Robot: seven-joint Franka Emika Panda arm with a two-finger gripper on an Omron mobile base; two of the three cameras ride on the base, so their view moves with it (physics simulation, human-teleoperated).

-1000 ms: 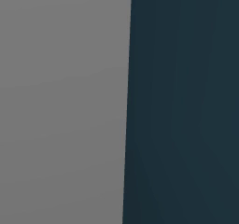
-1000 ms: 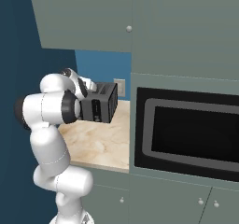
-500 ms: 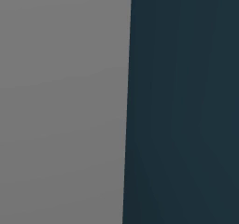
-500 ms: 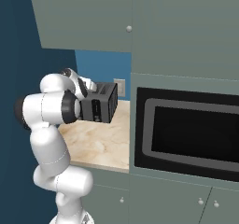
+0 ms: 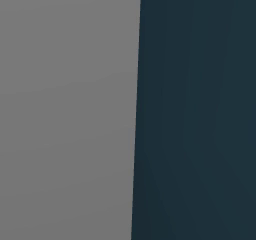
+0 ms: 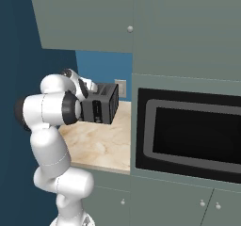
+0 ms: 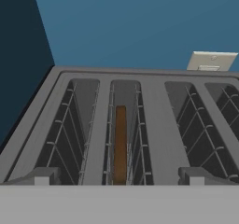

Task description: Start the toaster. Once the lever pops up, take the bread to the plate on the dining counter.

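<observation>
The dark grey toaster stands at the back of a beige counter, and my hand hovers just above it. Looking down from the hand, I see the toaster top with several wire-lined slots. The bread, a thin brown slice, stands on edge deep in the second slot from the left. My gripper is open, with one of its fingertips on either side of that slot and nothing between them. The toaster's lever is hidden. The plate and the dining counter are out of view.
A built-in oven with a dark window fills the tall cabinet to the toaster's right. Grey-green wall cabinets hang low over the counter. A wall socket sits on the blue wall behind. A grey panel and a dark wall stand close by.
</observation>
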